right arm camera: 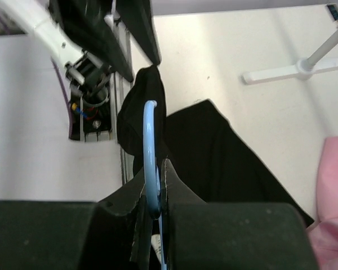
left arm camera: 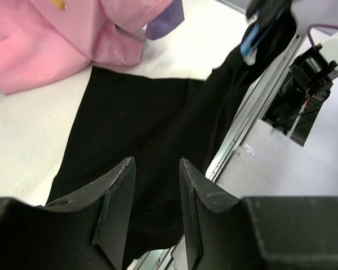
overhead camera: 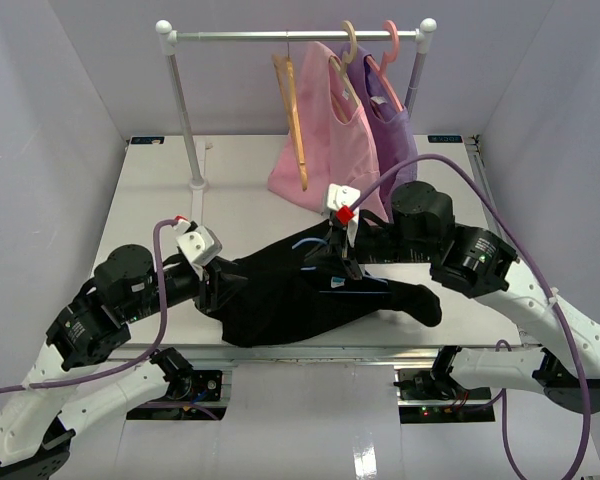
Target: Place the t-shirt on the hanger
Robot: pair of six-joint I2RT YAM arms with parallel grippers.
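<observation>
Our right claw pinches the slim rounded hook of the thin light-blue hanger; our left claw stands parted, empty, over the limp black fabric t-shirt.

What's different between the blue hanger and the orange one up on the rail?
The blue hanger is clamped in the jaws of the right arm, down at the black t-shirt; the orange hanger hangs bare from the rail. The blue one is thinner. Both are clothes hangers.
</observation>
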